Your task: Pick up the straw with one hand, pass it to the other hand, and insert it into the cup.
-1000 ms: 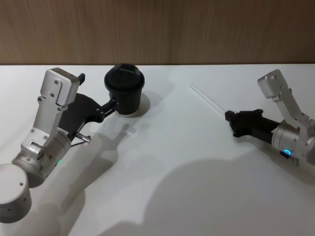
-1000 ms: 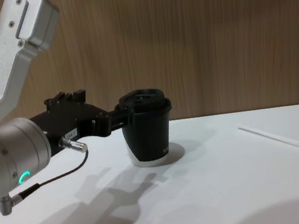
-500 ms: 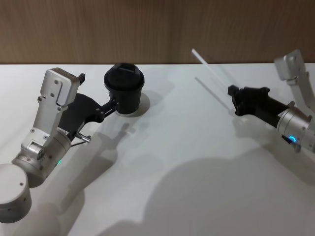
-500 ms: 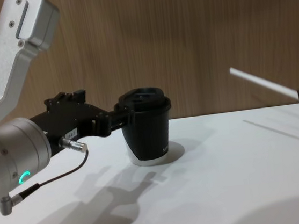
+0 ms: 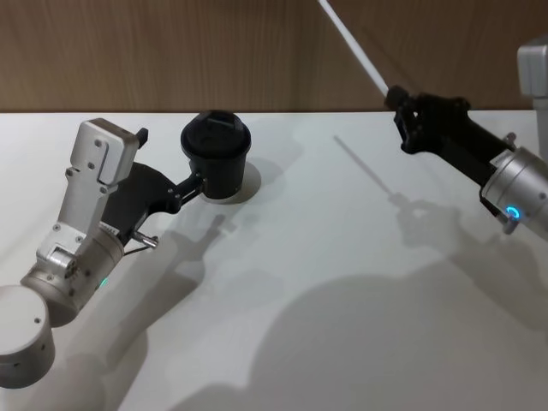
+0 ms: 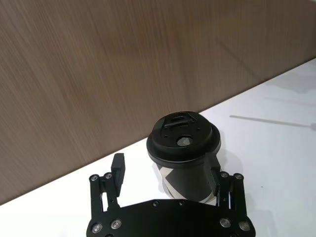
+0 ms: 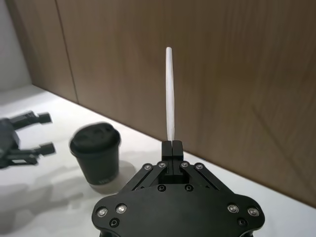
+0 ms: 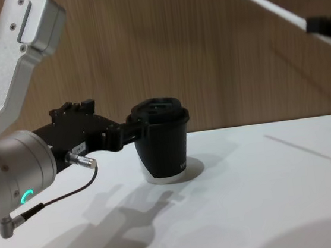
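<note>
Wood panelling (image 5: 171,51) backs a white table (image 5: 325,291), and both arms reach forward over it. On the left, the left arm (image 8: 15,171) comes in low, with a green light (image 8: 25,195) glowing on its silver joint and a thin black cable (image 8: 54,199) with a metal plug (image 8: 81,161) hanging beside it. The left gripper (image 6: 167,170) sits near the table top with its fingers spread wide just short of the cup (image 5: 216,158). In the left wrist view one finger (image 6: 215,174) overlaps the cup's side while the other (image 6: 118,167) stands apart from it, but the cup is ahead of the fingers, not between them. The cup stands upright on the table toward the back, left of centre, with its black lid (image 6: 182,138) on and a small hole showing in the lid. To the right of it the table top carries a thin slanting shadow (image 5: 364,167). Farther right, well apart from the cup, the right gripper (image 5: 398,98) hangs high above the table with its fingers pinched tight on the straw (image 5: 355,47). It holds the straw by one end – the free length slants up and toward the left, clear of the table, and in the right wrist view it runs straight out from the closed fingertips. A blue light (image 5: 512,212) glows on the right arm (image 5: 514,184).
</note>
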Controlling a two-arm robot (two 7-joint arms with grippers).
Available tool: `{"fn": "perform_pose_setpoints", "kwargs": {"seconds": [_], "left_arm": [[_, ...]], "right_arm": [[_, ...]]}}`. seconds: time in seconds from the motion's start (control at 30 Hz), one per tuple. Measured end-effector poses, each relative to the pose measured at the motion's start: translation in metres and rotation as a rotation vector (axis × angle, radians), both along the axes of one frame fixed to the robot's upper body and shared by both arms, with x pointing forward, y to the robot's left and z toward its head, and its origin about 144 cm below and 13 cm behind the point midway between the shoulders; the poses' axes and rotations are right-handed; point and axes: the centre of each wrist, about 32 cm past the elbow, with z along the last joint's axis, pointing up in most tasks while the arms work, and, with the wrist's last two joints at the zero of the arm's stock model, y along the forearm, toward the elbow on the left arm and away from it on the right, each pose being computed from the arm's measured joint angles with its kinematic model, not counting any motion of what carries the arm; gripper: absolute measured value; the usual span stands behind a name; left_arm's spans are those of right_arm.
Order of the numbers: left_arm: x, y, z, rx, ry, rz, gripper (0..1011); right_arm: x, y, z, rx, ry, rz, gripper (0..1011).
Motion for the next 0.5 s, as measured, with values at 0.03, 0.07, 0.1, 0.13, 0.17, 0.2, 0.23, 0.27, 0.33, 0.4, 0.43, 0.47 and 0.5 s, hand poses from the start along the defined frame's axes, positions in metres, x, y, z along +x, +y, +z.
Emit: {"fn": "perform_pose_setpoints", "kwargs": {"seconds": [0.03, 0.07, 0.1, 0.13, 0.17, 0.2, 0.23, 0.27, 0.33, 0.4, 0.43, 0.47, 0.5], "left_arm": [[0.0, 0.0, 0.0, 0.0, 0.0, 0.0, 1001], [0.0, 0.0, 0.0, 0.0, 0.0, 0.0, 1002], [0.0, 0.0, 0.0, 0.0, 0.0, 0.0, 1001], [0.0, 0.0, 0.0, 0.0, 0.0, 0.0, 1002], [0.0, 0.0, 0.0, 0.0, 0.0, 0.0, 1001], [0.0, 0.0, 0.0, 0.0, 0.0, 0.0, 1002], [0.0, 0.0, 0.0, 0.0, 0.0, 0.0, 1001], [0.0, 0.0, 0.0, 0.0, 0.0, 0.0, 1001], [0.0, 0.0, 0.0, 0.0, 0.0, 0.0, 1001], [0.0, 0.0, 0.0, 0.0, 0.0, 0.0, 1002], [0.0, 0.0, 0.0, 0.0, 0.0, 0.0, 1001], [0.0, 0.0, 0.0, 0.0, 0.0, 0.0, 1002], [0.0, 0.0, 0.0, 0.0, 0.0, 0.0, 1002]], "right_arm": [[-0.001, 0.002, 0.003, 0.01, -0.01, 0.012, 1], [-0.002, 0.004, 0.004, 0.016, -0.016, 0.019, 1], [-0.003, 0.007, 0.008, 0.032, -0.03, 0.039, 0], [-0.004, 0.009, 0.01, 0.038, -0.035, 0.048, 1], [-0.005, 0.01, 0.012, 0.045, -0.041, 0.059, 1], [-0.007, 0.014, 0.015, 0.053, -0.05, 0.078, 1], [-0.008, 0.016, 0.017, 0.057, -0.056, 0.088, 0], [-0.009, 0.018, 0.019, 0.06, -0.059, 0.098, 0], [-0.011, 0.022, 0.022, 0.066, -0.064, 0.117, 1], [-0.014, 0.028, 0.027, 0.074, -0.067, 0.15, 1], [-0.014, 0.028, 0.027, 0.074, -0.067, 0.15, 1], [-0.015, 0.029, 0.029, 0.076, -0.067, 0.157, 1], [-0.016, 0.032, 0.031, 0.081, -0.065, 0.174, 1]]}}
